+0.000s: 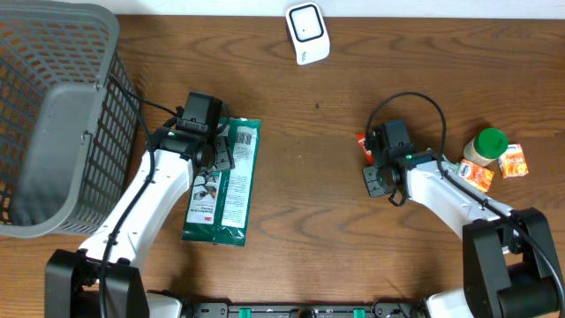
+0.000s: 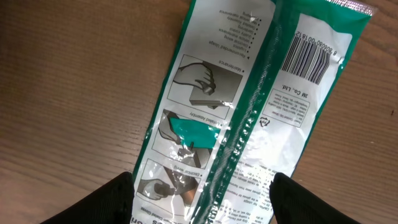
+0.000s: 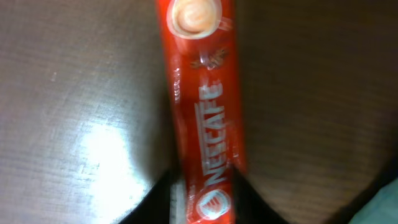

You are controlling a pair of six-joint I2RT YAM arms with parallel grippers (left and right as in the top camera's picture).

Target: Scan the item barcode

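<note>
Two grippers sit over separate items: the left gripper [image 2: 204, 200] hangs with fingers spread above a green packet [image 1: 231, 190] lying barcode-up on the table [image 1: 300, 230], while the right gripper [image 3: 208, 200] is closing around a red Nescafé stick [image 3: 202, 93] right of centre.

Overhead: straight down on the table [image 1: 300, 221] from high up, both arms in frame. Left wrist: close, aimed past the left end effector [image 2: 205, 202] at the green packet [image 2: 249, 112] beneath it, shared with overhead. Right wrist: even closer, blurred, on the red sachet [image 3: 202, 112] inside the right end effector [image 3: 205, 202], likewise shared.
</note>
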